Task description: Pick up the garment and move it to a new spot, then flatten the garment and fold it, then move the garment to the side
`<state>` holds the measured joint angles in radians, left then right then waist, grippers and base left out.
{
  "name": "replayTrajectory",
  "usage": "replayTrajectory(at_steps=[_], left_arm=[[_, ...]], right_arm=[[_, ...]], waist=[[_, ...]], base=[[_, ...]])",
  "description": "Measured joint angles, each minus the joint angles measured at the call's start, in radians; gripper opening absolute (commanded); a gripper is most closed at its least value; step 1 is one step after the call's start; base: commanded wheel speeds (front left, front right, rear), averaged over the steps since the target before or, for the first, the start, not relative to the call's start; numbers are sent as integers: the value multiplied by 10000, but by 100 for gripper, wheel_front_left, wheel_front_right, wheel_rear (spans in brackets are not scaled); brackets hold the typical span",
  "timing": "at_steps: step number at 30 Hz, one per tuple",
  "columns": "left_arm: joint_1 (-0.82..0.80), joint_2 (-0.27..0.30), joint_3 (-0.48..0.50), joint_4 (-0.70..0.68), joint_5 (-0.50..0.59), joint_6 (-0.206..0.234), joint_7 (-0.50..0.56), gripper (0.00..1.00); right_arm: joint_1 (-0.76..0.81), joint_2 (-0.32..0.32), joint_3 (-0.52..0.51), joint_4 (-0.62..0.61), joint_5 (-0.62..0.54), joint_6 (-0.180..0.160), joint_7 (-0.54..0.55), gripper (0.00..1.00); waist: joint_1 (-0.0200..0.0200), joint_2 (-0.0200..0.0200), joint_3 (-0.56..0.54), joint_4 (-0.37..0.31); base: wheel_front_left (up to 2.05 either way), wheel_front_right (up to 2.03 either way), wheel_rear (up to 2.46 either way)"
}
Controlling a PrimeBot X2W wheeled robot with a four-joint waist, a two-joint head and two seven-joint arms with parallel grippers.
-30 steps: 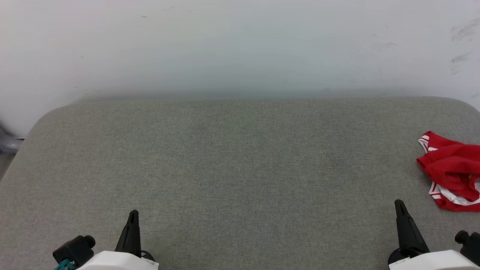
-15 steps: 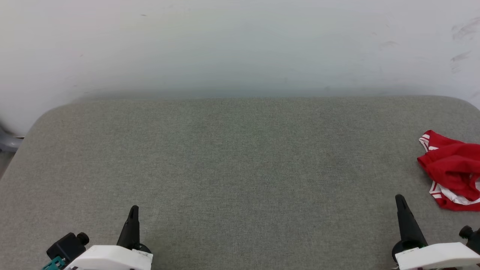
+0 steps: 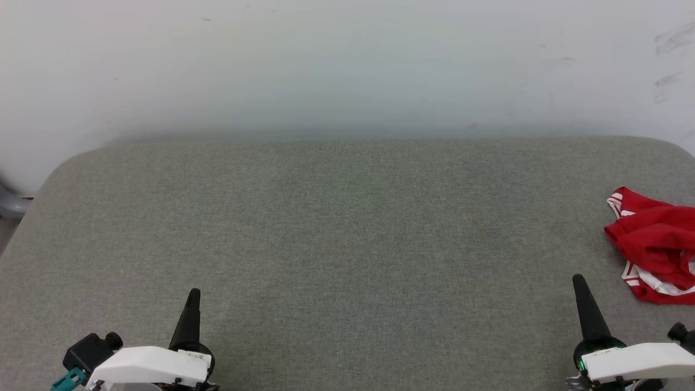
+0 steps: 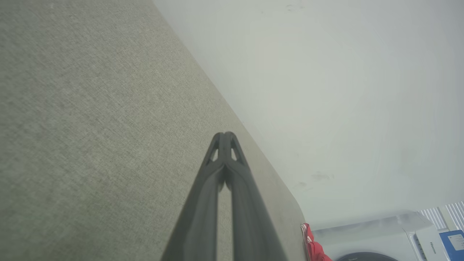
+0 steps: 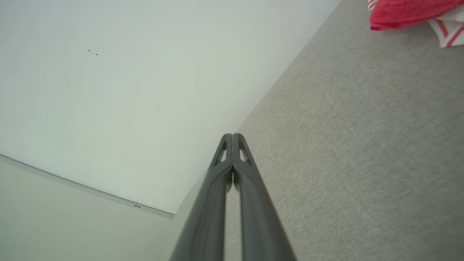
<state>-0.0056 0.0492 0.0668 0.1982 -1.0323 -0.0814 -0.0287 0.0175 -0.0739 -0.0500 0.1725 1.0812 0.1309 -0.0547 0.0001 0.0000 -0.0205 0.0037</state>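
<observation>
Past the garment point(image 4: 314, 248), a white appliance point(image 4: 391, 235).

Head view: the crumpled red fabric garment with white striped trim point(image 3: 651, 244) is cut off by the right edge of the frame, and its folds conceal most of its surface. The grey fabric-covered table point(image 3: 347, 228) runs past the left, right and bottom edges. The white bodies of the left gripper point(image 3: 193, 294) and the right gripper point(image 3: 579, 280) are cut by the bottom edge. A grey object point(image 3: 8, 206) at the far left edge is too truncated to identify. Left wrist view: the garment is a small red sliver at the bottom edge.
</observation>
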Motion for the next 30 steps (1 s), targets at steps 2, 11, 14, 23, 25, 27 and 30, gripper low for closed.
replayTrajectory(at_steps=[2,11,14,23,25,27,30], left_arm=[[-23,0,13,21,-213,-40,82,0],[-201,2,82,92,-1193,-121,305,0],[-226,2,105,130,-1484,-153,382,0],[-398,2,178,198,-2376,-209,610,0],[-419,2,192,211,-2550,-240,633,0],[-442,2,215,226,-2729,-244,700,0],[-471,2,242,247,-3009,-249,746,0]], right_arm=[[-74,0,-13,27,201,0,38,0],[-266,0,-61,155,1147,0,295,0],[-356,0,-73,186,1423,0,355,0],[-503,2,-132,293,2266,0,569,0],[-566,2,-142,307,2445,0,644,0],[-580,4,-153,328,2612,0,660,0],[-616,4,-173,368,2865,0,746,0]], waist=[[0,0,7,-1],[0,0,39,-6],[0,0,50,-8],[0,0,82,-13],[0,0,89,-14],[-1,0,96,-15],[-1,0,107,-17]], base=[[0,0,0],[0,0,0],[0,0,0],[0,0,0],[0,0,0],[0,0,0],[0,0,0]])
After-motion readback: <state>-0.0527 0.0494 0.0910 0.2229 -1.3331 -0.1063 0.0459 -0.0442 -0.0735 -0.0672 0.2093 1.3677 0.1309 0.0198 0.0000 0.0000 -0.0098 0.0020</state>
